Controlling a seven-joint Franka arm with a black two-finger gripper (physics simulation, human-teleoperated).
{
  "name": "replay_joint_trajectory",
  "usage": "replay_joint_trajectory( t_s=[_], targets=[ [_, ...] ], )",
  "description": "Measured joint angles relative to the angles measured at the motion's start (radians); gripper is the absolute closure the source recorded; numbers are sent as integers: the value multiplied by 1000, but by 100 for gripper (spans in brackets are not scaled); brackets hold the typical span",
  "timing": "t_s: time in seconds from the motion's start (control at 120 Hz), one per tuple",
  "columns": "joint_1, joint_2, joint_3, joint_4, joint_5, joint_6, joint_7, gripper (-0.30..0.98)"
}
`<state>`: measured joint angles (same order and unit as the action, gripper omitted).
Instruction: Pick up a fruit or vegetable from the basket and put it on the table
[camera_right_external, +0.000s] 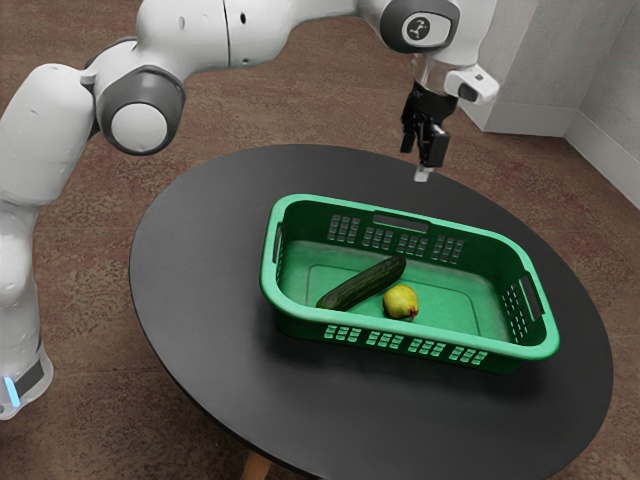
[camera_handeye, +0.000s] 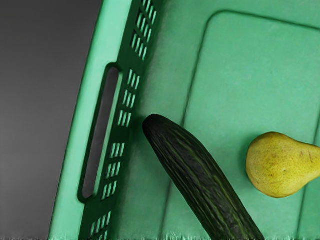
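Hovering end effector (camera_right_external: 422, 163) | grip: cannot tell | cucumber (camera_handeye: 197, 175), pear (camera_handeye: 275, 165) in basket (camera_handeye: 76, 150) (arm logo (camera_right_external: 418, 28) illegible)

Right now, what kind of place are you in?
Probably a plain indoor room, simulated: a round dark table, brown flooring and pale walls with baseboards.

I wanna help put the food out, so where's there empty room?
The table has room between the basket and the table edge at the exterior view's left. Inside, the floor is bare from the pear to the basket's end at the exterior view's right. It's crowded where the cucumber lies close by the pear.
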<state>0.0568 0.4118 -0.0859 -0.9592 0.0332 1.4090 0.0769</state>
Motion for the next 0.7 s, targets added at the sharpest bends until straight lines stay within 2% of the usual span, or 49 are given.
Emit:
replay_joint_trajectory(
  t_s=[0.35, 0.55, 0.7],
  targets=[
    [11, 3, 3, 1, -19, 1, 25, 0],
    [59, 143, 1, 9, -27, 220, 40, 0],
    [56, 193, -55, 11, -37, 368, 64, 0]
  ],
)
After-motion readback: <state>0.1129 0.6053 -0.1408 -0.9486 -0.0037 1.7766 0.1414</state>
